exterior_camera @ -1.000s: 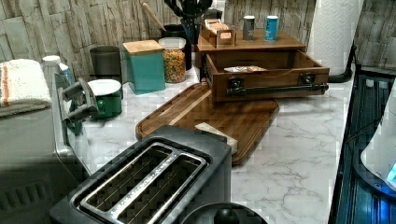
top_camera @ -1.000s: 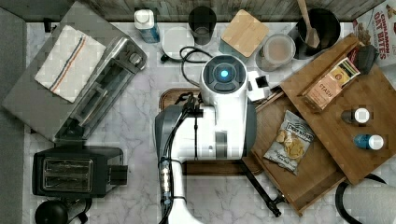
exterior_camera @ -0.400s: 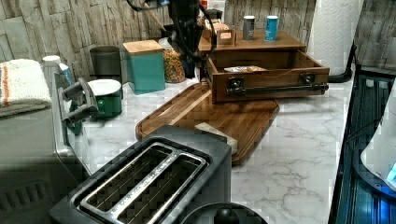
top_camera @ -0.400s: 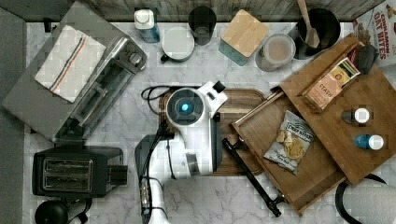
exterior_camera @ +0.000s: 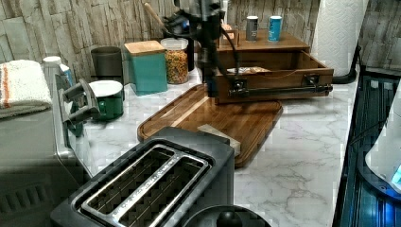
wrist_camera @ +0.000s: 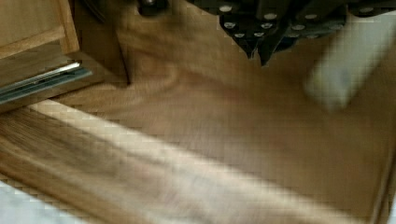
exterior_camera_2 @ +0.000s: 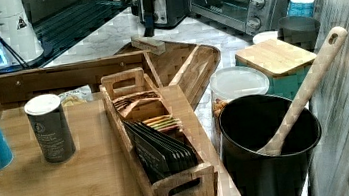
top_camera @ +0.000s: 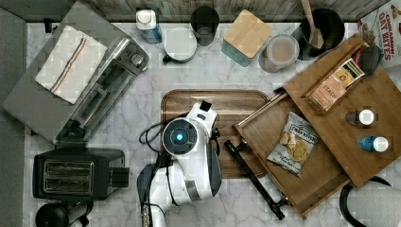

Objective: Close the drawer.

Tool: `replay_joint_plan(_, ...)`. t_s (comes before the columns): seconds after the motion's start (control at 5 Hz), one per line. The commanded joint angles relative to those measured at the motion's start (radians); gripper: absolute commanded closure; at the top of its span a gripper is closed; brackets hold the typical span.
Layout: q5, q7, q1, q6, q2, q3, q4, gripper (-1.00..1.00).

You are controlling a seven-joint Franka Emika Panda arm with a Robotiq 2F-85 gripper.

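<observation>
Wood nearly everywhere on the white marble countertop (top_camera: 293, 213). Biggest piece: bamboo-coloured wooden box unit (top_camera: 340, 137) with a flat top board, sat off at the top view's right. Next down, the wide shallow light-brown wooden drawer (top_camera: 265, 137) (exterior_camera: 274, 78). Hung well out of that unit toward the top view's lower left, plainly open, with its front corner reaching over the edge of the darker rounded-corner wooden serving tray (top_camera: 213, 101) (exterior_camera: 222, 118). Then the white Franka arm (top_camera: 182, 142), parked over that tray just beside the drawer's front.

Dark gripper (wrist_camera: 258, 49) (exterior_camera: 206, 85) down low by the drawer's front corner at the left view's left, close above the tray; couldn't tell whether touching the drawer or not. Fingertips pinched together in the wrist view, gripping nothing.

Long black bar handle (top_camera: 255, 179) (exterior_camera: 279, 90) ran across the drawer front. Crinkly bag of chips (top_camera: 293, 144) lay flat inside the drawer. Smallest bit: pale rectangular block (exterior_camera: 220, 135) (wrist_camera: 336, 70), rested on the tray near the gripper.
</observation>
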Motion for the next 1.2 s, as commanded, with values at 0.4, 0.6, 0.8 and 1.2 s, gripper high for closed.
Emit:
replay_joint_plan(0.4, 0.154, -0.420, -0.131, -0.104, -0.037, -0.202, -0.015, 1.00)
replay_joint_plan(0.6, 0.162, -0.322, -0.109, -0.140, -0.069, -0.206, -0.034, 1.00)
replay_joint_plan(0.8, 0.190, -0.317, -0.101, -0.175, -0.072, -0.215, -0.028, 1.00)
replay_joint_plan(1.2, 0.276, -0.324, -0.107, -0.148, -0.088, -0.220, -0.104, 1.00)
